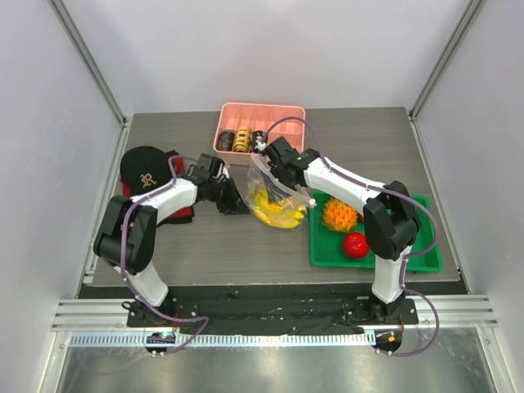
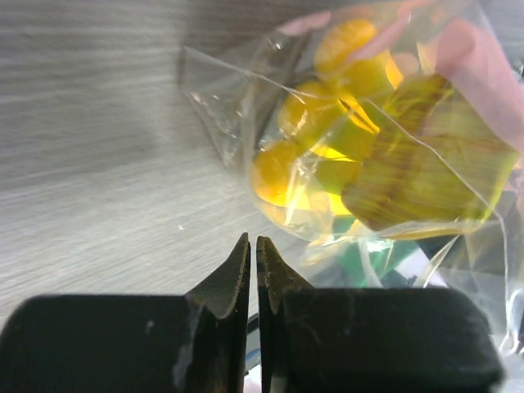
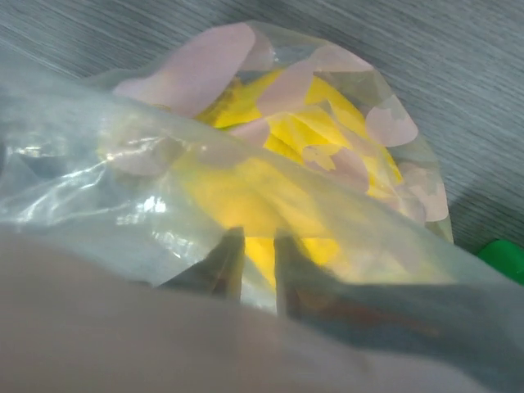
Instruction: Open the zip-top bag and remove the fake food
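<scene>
Right wrist view: zip-top bag point(image 3: 147, 188) veils right gripper point(image 3: 254, 241), state unclear; left gripper point(image 2: 252, 242) closed.

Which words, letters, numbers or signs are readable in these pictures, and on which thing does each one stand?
"R": one ornate gold letter, as far as it can be read, on the front of the black cap.
Nothing else is readable: the bag, the pink box and the green tray show no text.
</scene>
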Controlling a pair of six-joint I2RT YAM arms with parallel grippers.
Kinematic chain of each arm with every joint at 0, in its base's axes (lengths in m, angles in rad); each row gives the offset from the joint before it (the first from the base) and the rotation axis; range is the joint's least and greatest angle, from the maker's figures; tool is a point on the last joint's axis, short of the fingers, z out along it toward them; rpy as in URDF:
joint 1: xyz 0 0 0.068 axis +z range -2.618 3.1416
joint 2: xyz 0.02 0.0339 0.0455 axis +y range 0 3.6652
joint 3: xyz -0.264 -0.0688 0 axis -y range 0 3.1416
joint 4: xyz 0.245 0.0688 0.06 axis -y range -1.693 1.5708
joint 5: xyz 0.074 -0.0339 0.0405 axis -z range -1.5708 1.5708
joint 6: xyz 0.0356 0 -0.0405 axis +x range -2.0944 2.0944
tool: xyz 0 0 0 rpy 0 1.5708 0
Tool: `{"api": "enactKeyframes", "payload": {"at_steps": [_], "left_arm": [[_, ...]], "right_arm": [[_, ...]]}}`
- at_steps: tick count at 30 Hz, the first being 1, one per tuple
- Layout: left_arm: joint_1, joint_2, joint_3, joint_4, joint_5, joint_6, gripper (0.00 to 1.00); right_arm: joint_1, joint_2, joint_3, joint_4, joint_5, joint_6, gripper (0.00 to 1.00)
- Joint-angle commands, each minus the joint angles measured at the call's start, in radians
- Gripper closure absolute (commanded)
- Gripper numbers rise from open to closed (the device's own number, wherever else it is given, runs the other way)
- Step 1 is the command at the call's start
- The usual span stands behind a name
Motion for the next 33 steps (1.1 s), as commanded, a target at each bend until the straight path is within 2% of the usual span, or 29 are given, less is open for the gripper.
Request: {"api": "enactKeyframes", "payload": {"at_steps": [1, 7, 8, 11, 14, 16, 17, 20, 23, 28, 33], "left_arm": [[-0.03, 0.036, 0.047, 0.02, 0.017, -0.03, 0.95], [-0.03, 0.053, 0.066, -0.012, -0.069, -0.019, 0.94], [-0.03, 0.049, 0.064, -0.032, -0.081, -0.015, 0.94], [-0.03, 0.032, 0.029, -0.023, -0.107, -0.021, 0.93], [-0.03, 0.024, 0.018, -0.015, -0.104, -0.022, 0.92], [-0.03, 0.024, 0.018, -0.018, -0.112, -0.018, 0.92], [-0.03, 0.021, 0.024, -0.023, -0.119, -0.015, 0.92], [-0.03, -0.014, 0.026, -0.046, -0.167, -0.002, 0.91], [-0.026, -0.036, 0.049, -0.079, -0.185, 0.015, 0.91], [0.0, -0.008, 0.075, -0.057, -0.158, -0.007, 0.91], [0.008, 0.065, 0.147, -0.021, -0.138, -0.027, 0.91]], "right_arm": [[0.017, 0.017, -0.031, 0.016, -0.019, -0.022, 0.73], [0.045, 0.013, -0.074, 0.106, -0.178, -0.005, 0.71], [0.043, 0.011, -0.076, 0.129, -0.256, -0.005, 0.71], [0.045, 0.004, -0.087, 0.17, -0.36, 0.01, 0.68], [0.043, -0.028, -0.119, 0.215, -0.375, 0.033, 0.58], [0.043, -0.024, -0.124, 0.217, -0.336, 0.032, 0.54], [0.037, -0.019, -0.121, 0.208, -0.288, 0.033, 0.54], [0.017, -0.019, -0.111, 0.201, -0.277, 0.048, 0.56], [0.016, -0.048, -0.085, 0.172, -0.163, 0.044, 0.56], [0.017, -0.068, -0.045, 0.108, 0.039, 0.055, 0.55], [0.017, -0.052, -0.056, 0.141, 0.139, 0.039, 0.55]]}}
